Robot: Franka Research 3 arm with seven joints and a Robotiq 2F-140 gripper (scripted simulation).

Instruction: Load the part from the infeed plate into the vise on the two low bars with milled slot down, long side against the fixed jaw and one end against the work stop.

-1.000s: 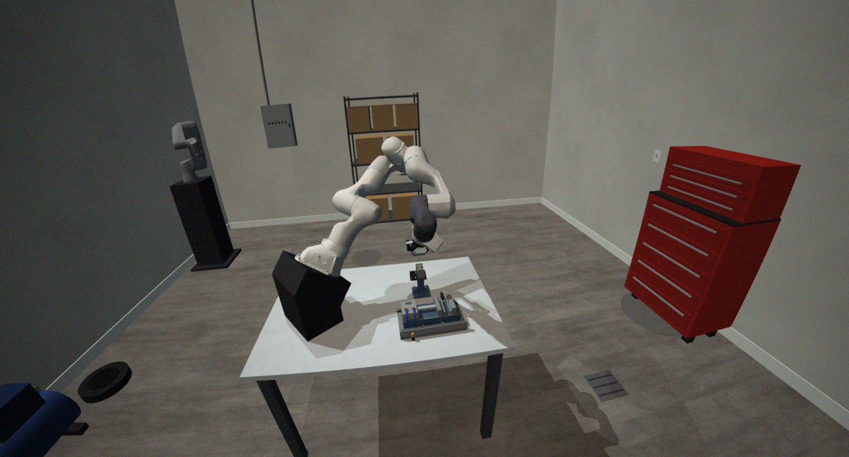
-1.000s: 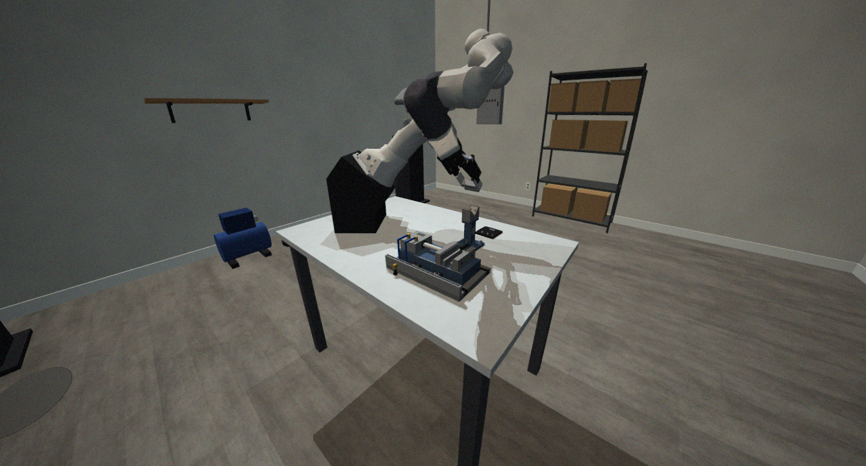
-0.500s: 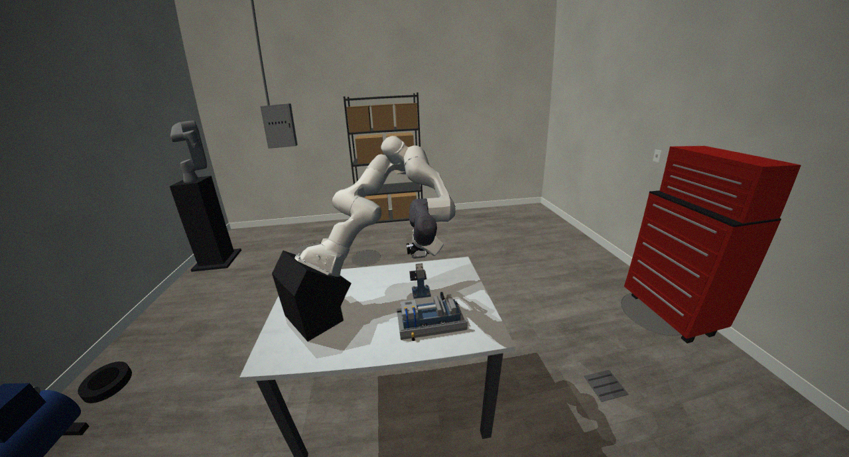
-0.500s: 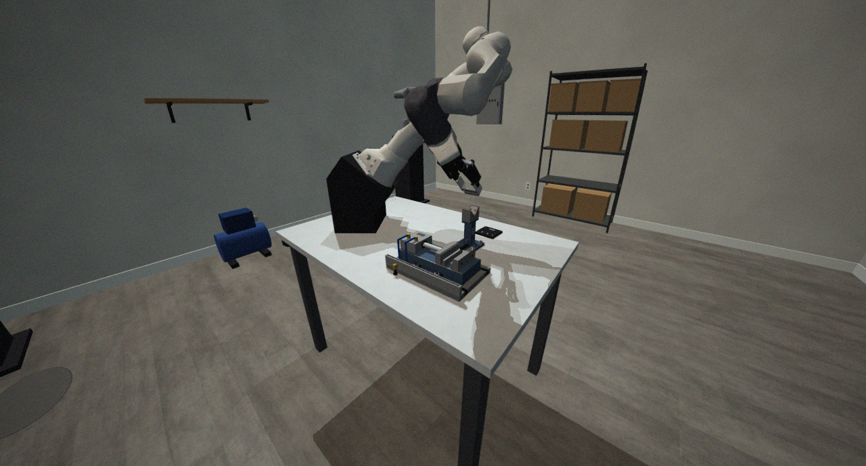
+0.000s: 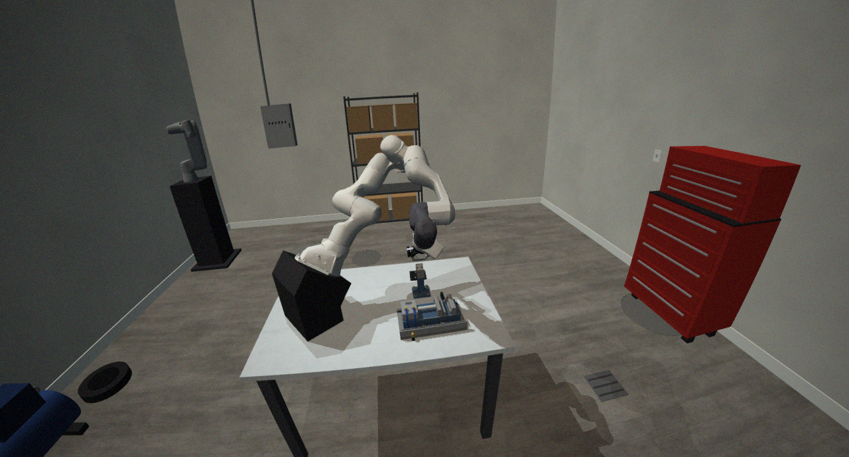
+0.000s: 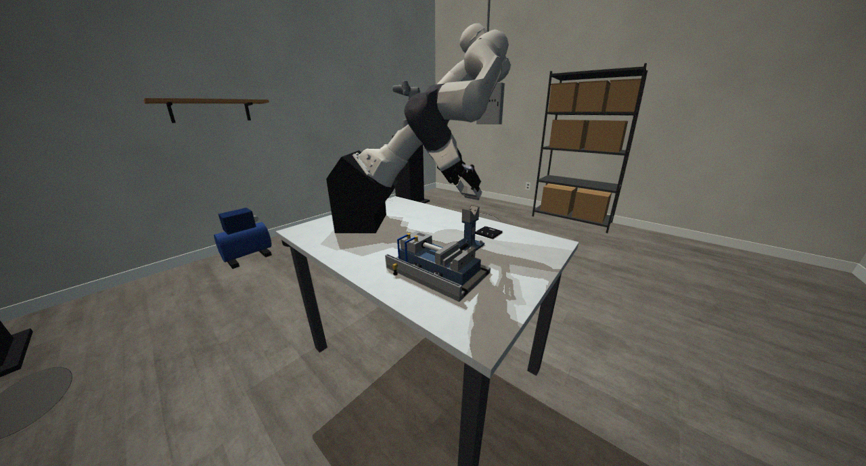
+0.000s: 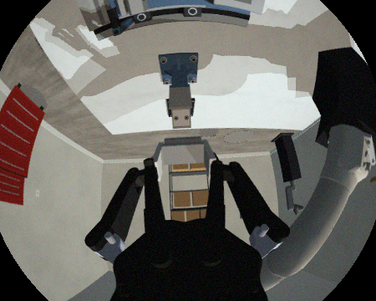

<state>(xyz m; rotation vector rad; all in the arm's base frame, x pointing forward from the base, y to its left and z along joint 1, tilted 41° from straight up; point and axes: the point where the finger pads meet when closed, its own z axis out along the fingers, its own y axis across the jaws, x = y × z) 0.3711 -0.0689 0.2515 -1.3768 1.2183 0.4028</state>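
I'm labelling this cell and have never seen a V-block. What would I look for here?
Start at the white table and find the blue-and-grey vise near its middle. Right behind the vise, on the shelf side, stands the V-block, a small grey block with a notched top on a blue post. It is a slim upright post, while the dark plate beside it lies flat.

A glossy white tabletop (image 6: 532, 251) carries a vise (image 6: 438, 260) of matt grey metal and blue paint, under a smooth white arm (image 5: 356, 199) with matt black jaws.
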